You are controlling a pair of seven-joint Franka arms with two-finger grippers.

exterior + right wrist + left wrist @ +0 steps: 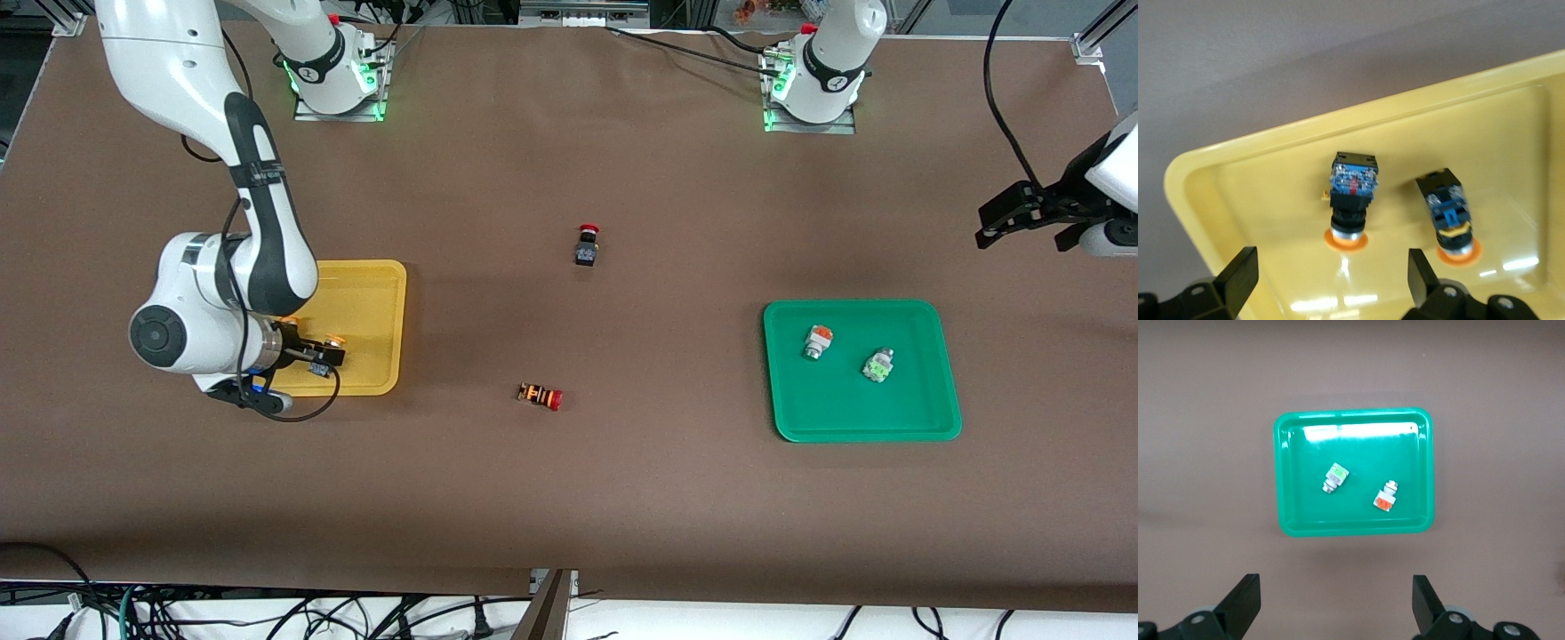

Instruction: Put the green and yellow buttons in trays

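At lower left of the front view our right gripper (1331, 283) hangs jaws wide over the yellow tray (373, 293), two yellow-capped buttons (1351, 193) lying inside. At right, our left gripper (1336, 607) waits, jaws wide; the green tray (925, 418) holds two white-silver buttons (816, 341)

Robotics lab: brown-covered table (569, 498), aluminium framing, loose cables underneath.

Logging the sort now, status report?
Right gripper open over yellow plastic tray, two yellow-capped buttons inside. Left gripper open, waiting. Green tray holds two white-silver buttons. Nothing blocking.
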